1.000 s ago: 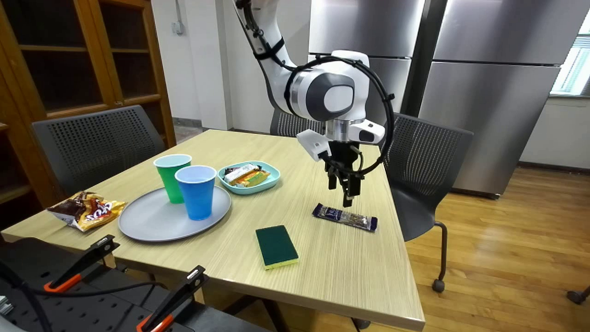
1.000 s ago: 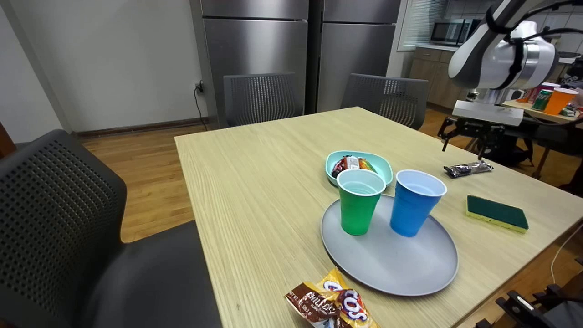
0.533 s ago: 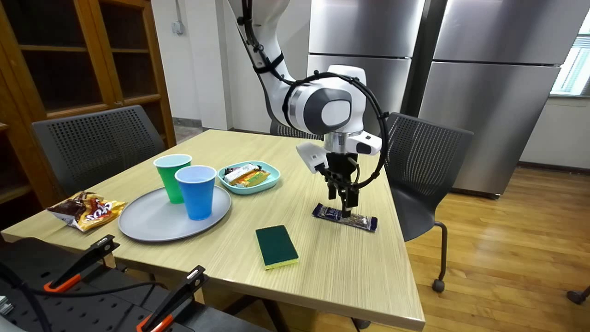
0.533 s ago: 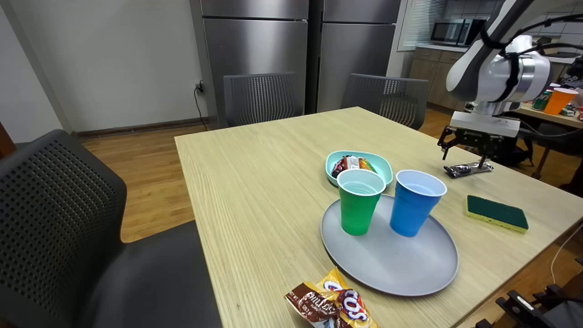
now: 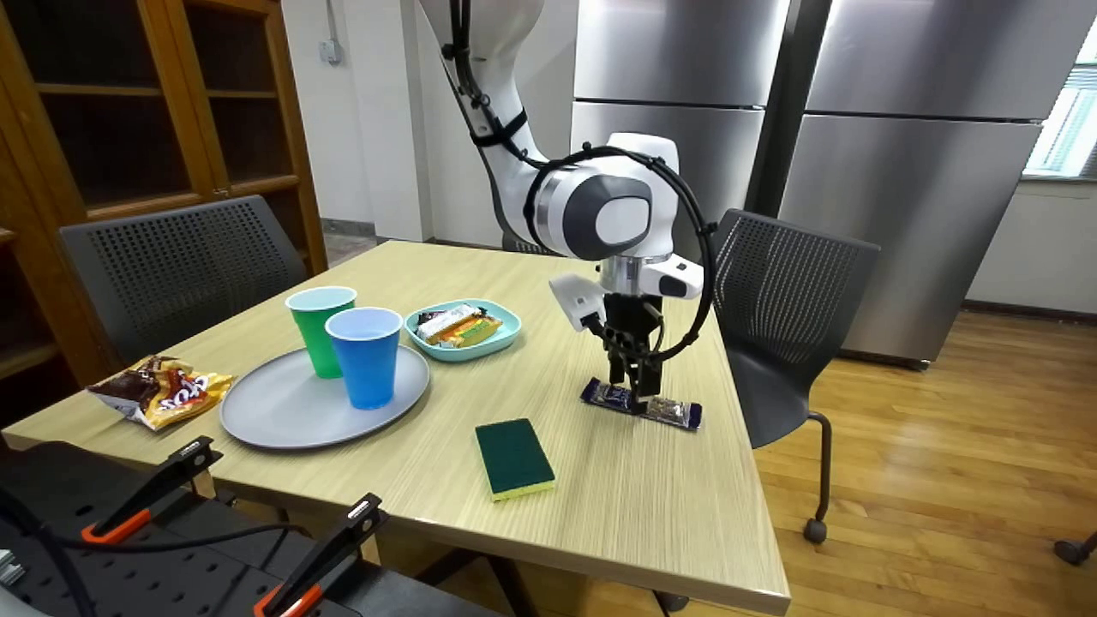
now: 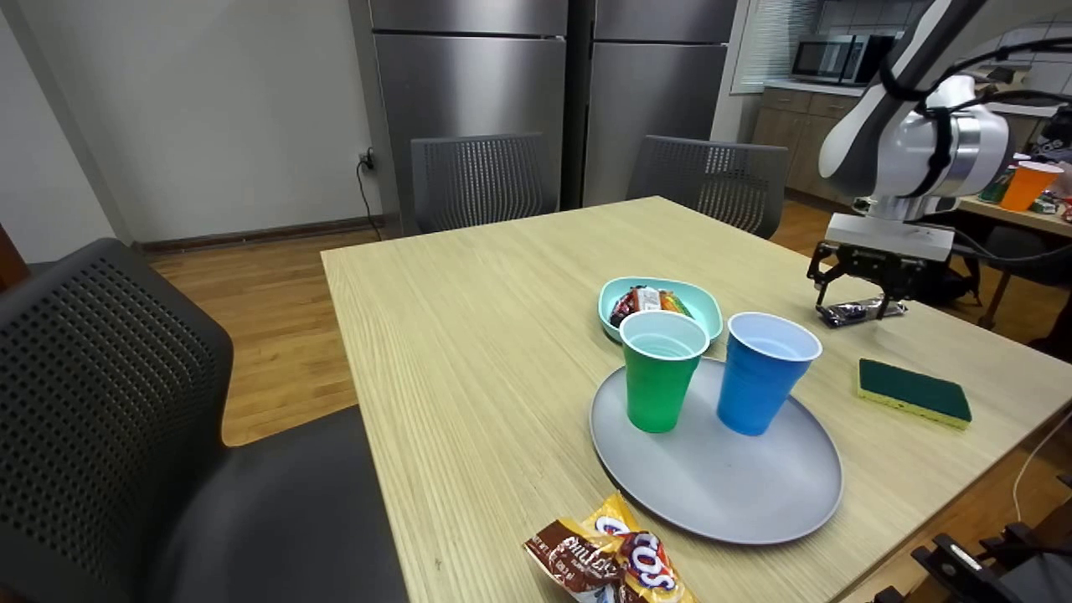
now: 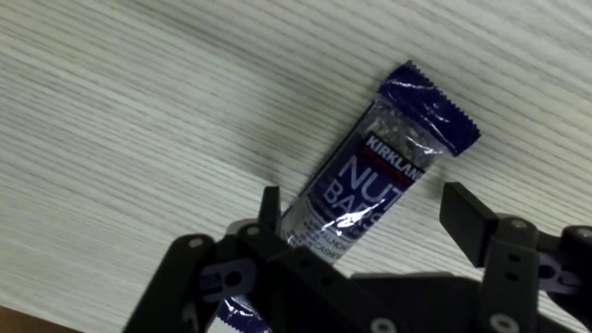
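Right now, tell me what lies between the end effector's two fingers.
In the wrist view, a snack bar lies between the open fingers of the end effector; bare table shows between the bar and one finger.

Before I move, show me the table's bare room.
In an exterior view, a broad bare patch lies between the foreground chair, snack bag, gray plate and teal dish; a smaller one between dish, sponge and nut bar. It is crowded where the green cup and blue cup share the plate, and at the nut bar, which the open hand straddles.
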You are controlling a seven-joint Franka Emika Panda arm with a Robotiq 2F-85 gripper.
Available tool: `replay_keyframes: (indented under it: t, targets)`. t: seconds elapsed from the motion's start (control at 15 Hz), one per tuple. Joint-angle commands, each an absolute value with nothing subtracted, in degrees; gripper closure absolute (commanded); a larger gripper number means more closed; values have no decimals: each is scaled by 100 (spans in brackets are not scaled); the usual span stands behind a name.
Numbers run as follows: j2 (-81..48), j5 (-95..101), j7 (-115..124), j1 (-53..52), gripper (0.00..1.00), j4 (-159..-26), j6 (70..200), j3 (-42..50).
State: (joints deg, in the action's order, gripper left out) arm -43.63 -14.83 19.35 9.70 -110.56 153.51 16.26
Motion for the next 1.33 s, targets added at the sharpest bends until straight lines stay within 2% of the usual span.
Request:
replay_keyframes:
  t: [0.0,0.47,1.27]
  targets:
    - [-4351,-1419,2121,972,44,-11082,15441,1621]
    - [-4330,-1427,2115,964,96,-11092,15497,1598]
    - [-3477,-1101,1437,683,94,-11714,15938,1304]
